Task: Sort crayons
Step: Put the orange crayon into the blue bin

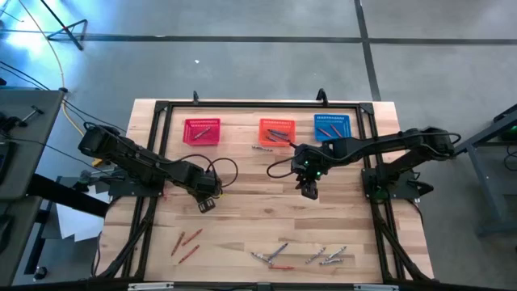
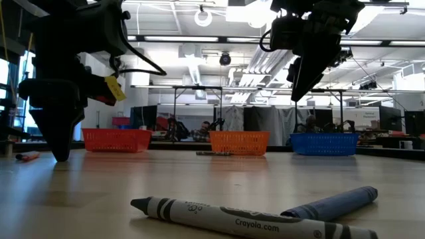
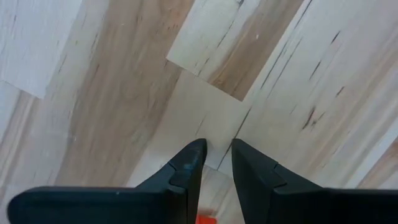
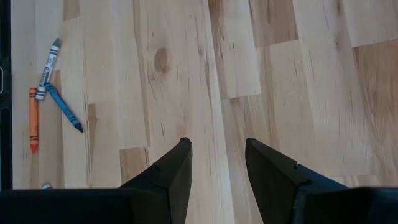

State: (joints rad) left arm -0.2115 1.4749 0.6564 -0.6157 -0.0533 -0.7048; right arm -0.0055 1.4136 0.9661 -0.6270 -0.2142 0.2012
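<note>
Red-orange crayons [image 1: 186,241] lie near the table's front left, and grey and bluish crayons [image 1: 300,257] lie along the front edge. Two of these show close up in the low view [image 2: 232,219]. My left gripper [image 1: 206,204] points straight down, its tips just above the wood [image 3: 217,149], open by a narrow gap with nothing between the tips. One orange crayon [image 2: 26,157] lies on the table beside it, and a bit of orange [image 3: 206,219] shows behind the fingers. My right gripper [image 1: 309,191] hangs open above the table's middle [image 4: 217,146], holding nothing.
Red [image 1: 202,131], orange [image 1: 276,131] and blue [image 1: 332,127] mesh baskets stand in a row at the far side, each with crayons inside. One crayon [image 1: 262,148] lies on the table in front of the orange basket. A black frame [image 1: 242,105] borders the tabletop.
</note>
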